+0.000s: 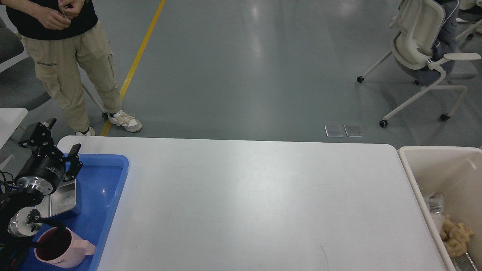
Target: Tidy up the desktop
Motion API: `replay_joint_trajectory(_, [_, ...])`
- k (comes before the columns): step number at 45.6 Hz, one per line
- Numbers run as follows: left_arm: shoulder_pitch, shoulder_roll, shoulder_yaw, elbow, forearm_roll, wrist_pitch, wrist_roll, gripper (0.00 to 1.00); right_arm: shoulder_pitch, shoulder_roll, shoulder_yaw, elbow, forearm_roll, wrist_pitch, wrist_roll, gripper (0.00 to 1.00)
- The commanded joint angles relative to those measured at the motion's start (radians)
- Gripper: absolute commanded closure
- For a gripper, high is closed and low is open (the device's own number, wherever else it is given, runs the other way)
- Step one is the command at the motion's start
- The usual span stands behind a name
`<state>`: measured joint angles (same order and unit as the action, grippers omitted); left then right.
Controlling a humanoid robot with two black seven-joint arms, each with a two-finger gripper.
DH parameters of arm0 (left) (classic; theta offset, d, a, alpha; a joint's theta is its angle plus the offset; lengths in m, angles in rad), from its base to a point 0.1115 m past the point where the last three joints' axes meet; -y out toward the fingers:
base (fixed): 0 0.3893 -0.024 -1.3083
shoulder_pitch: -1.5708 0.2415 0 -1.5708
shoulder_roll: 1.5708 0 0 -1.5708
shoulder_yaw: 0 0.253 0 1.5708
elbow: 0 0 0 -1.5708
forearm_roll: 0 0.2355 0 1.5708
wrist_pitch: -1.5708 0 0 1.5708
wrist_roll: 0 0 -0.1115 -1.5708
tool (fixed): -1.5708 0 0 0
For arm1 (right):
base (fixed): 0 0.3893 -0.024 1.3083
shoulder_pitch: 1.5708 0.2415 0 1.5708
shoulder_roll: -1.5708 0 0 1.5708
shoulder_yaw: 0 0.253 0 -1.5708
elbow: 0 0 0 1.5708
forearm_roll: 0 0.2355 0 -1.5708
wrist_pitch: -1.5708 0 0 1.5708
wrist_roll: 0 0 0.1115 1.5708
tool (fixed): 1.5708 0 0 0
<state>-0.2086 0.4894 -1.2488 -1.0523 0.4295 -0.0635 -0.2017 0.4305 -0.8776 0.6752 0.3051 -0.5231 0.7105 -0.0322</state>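
The desktop (256, 203) is a large white tabletop with rounded corners, and its surface is bare. My left gripper (64, 134) hangs open and empty over the far end of the blue tray (105, 188) at the desktop's left edge. The tray holds a shiny metal box (62, 197) and a pink mug (62, 250); my left arm partly hides both. My right gripper is out of view.
A cream bin (440, 169) stands against the desktop's right edge with crumpled brown paper (455, 233) and foil in it. A person (71, 60) stands beyond the far left corner. An office chair (418, 45) is on the floor at the far right.
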Motion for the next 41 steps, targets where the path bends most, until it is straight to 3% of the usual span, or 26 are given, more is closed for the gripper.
replay_joint_trajectory(1, [0.0, 0.001, 0.0, 0.0, 0.0, -0.002, 0.001, 0.03, 0.004, 0.009, 0.003, -0.003, 0.0, -0.008, -0.003, 0.0])
replay_joint_trajectory(15, [-0.002, 0.008, 0.0, 0.0, 0.0, -0.004, 0.001, 0.03, 0.06, 0.045, -0.008, 0.006, 0.0, -0.006, 0.0, 0.0])
replay_joint_trajectory(34, [0.011, 0.012, -0.006, 0.0, 0.0, -0.025, 0.001, 0.03, 0.309, 0.255, 0.006, 0.028, 0.002, -0.013, 0.0, 0.0])
replay_joint_trajectory(41, [0.015, 0.012, -0.006, 0.0, -0.001, -0.027, -0.001, 0.03, 0.33, 0.364, 0.245, 0.037, 0.155, -0.009, -0.006, 0.0])
